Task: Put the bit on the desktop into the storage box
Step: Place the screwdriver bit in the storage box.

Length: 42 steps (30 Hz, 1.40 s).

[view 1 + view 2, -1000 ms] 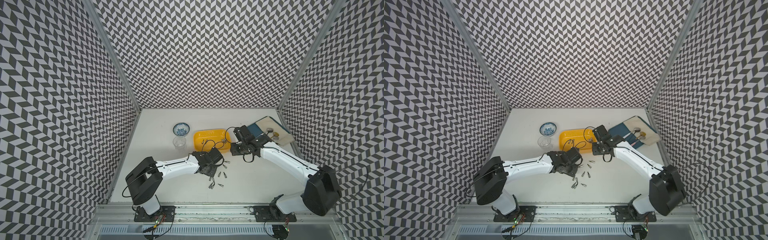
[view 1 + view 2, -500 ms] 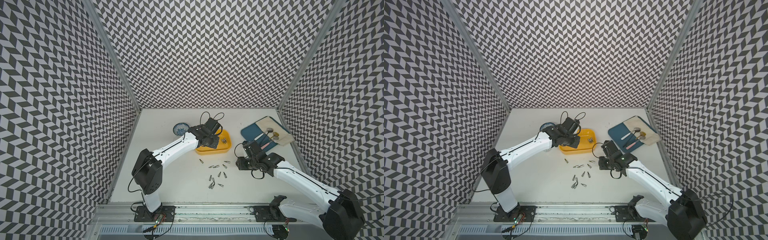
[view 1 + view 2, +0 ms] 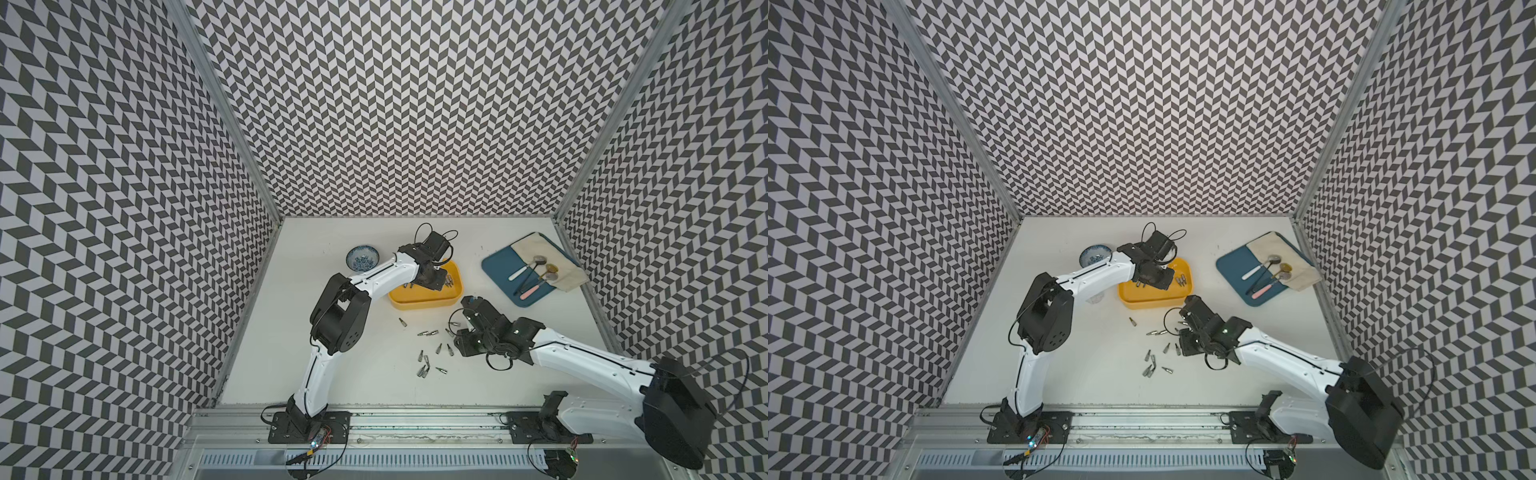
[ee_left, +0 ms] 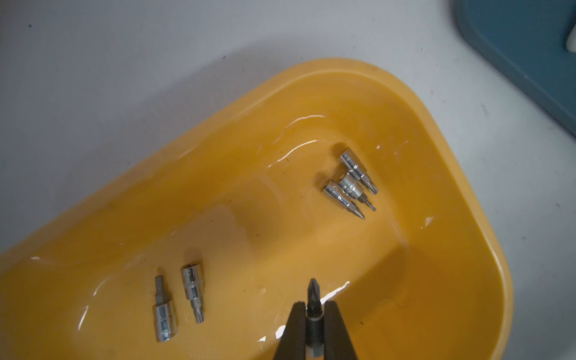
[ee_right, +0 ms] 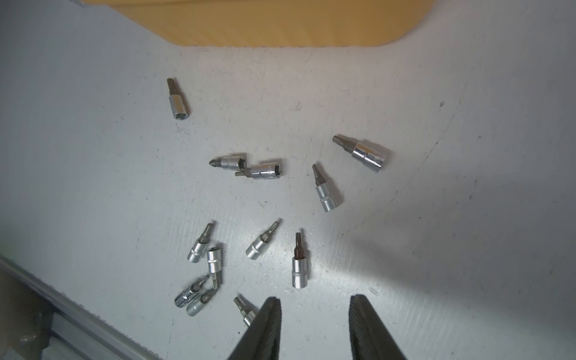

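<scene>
left gripper (image 4: 314, 307) pinches a bit (image 4: 312, 293) over the storage box (image 4: 280, 218); right gripper (image 5: 314, 300) gapes empty.

Left hand (image 4: 314, 307) clamped on a bit (image 4: 312, 290); right hand (image 5: 314, 300) parted, low.

**Top views (pair):** mounted high above the front rail (image 3: 415, 420), facing down and toward the back wall (image 3: 415, 104); distant. In both top views: the whole table (image 3: 332, 237), box (image 3: 419, 305), tray (image 3: 498, 266) and loose bits (image 3: 423, 371). The framing is nearly identical, shifted slightly sideways.

**Left wrist view:** close, looking past the left gripper (image 4: 313, 307) down into the box; tray corner at the frame edge.

**Right wrist view:** close above the table, looking past the right gripper (image 5: 314, 304) over the bits toward the box's outer wall.

**Shared:** box in all four views.
</scene>
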Each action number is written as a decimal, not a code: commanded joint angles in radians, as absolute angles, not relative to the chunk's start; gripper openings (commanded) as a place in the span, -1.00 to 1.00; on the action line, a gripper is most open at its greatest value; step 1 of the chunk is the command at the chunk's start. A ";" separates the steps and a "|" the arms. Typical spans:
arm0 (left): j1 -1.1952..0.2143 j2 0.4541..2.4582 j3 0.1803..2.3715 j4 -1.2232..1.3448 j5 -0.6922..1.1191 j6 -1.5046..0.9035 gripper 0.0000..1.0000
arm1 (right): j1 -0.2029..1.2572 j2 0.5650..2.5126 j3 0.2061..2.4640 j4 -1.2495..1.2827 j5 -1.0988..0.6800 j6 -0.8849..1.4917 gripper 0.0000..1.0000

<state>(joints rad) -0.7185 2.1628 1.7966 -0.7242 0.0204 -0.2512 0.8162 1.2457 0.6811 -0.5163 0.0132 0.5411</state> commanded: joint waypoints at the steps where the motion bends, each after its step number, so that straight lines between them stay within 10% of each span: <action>1: -0.707 2.201 1.843 -0.704 0.055 -0.235 -1.00 | 0.857 1.292 0.679 -0.440 0.067 0.555 -0.22; 29: -0.669 2.342 1.913 -0.717 0.140 -0.235 -0.96 | 0.931 1.537 0.777 -0.468 0.137 0.509 -0.42; 42: -0.667 2.341 1.890 -0.698 0.143 -0.236 -0.55 | 0.941 1.569 0.785 -0.490 0.136 0.514 -0.45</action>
<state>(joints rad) -0.6735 2.3245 1.8984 -0.7189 0.1295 -0.2443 0.9306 1.5494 0.7780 -0.4721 0.1230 0.5163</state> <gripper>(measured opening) 0.210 0.276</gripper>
